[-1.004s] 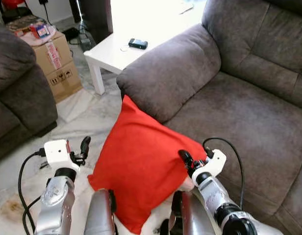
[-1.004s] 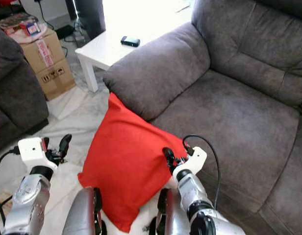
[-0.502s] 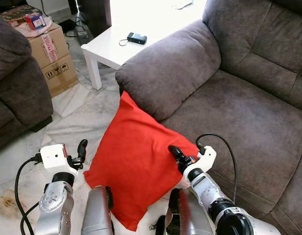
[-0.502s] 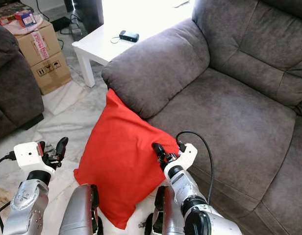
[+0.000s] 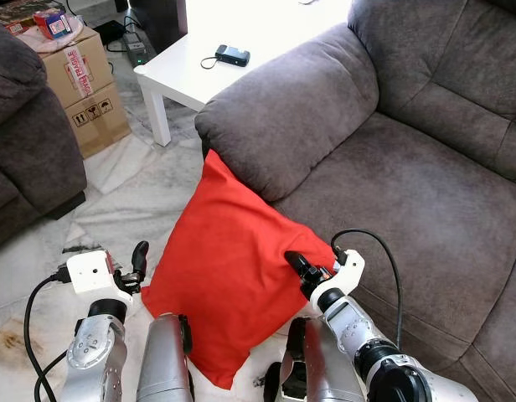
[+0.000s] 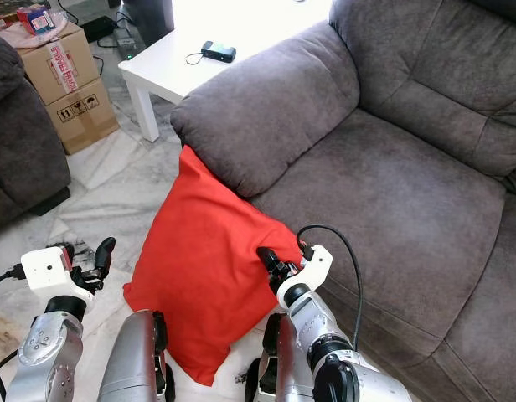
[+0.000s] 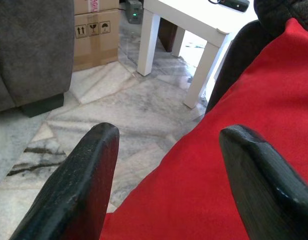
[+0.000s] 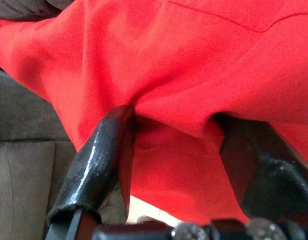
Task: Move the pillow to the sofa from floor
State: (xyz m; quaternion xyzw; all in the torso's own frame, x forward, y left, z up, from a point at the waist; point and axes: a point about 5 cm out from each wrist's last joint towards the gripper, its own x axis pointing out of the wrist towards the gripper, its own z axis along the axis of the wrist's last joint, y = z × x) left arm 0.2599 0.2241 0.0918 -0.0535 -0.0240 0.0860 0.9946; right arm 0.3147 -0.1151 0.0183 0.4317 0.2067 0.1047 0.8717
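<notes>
Head views. The red pillow (image 5: 233, 276) stands on edge on the marble floor (image 5: 132, 201), its upper corner leaning against the armrest (image 5: 283, 126) of the grey sofa (image 5: 425, 184) and its right corner touching the sofa's front. The right gripper (image 5: 298, 266) sits at that right corner, placed there because the corner offers a fold thin enough to pinch. The left gripper (image 5: 139, 256) hovers just beside the pillow's left edge, apparently positioned to steady or take the opposite side. A white side table (image 5: 199, 71) carrying a small dark device (image 5: 234, 56) stands behind the armrest; cardboard boxes (image 5: 86, 84) and a second sofa (image 5: 28, 151) lie to the left. The armrest is the main obstacle: a lift toward the seat probably has to pass to its right.

Left wrist view. The two black fingers (image 7: 81, 185) stand wide apart, with the pillow's edge lying between and beyond them; nothing is clamped. Table legs and floor show behind.

Right wrist view. The fingers (image 8: 99, 160) bracket a bunched ridge of red cloth, the jaws partly closed with fabric pressed against both; the grip looks engaged but shallow, so slippage is a risk.
</notes>
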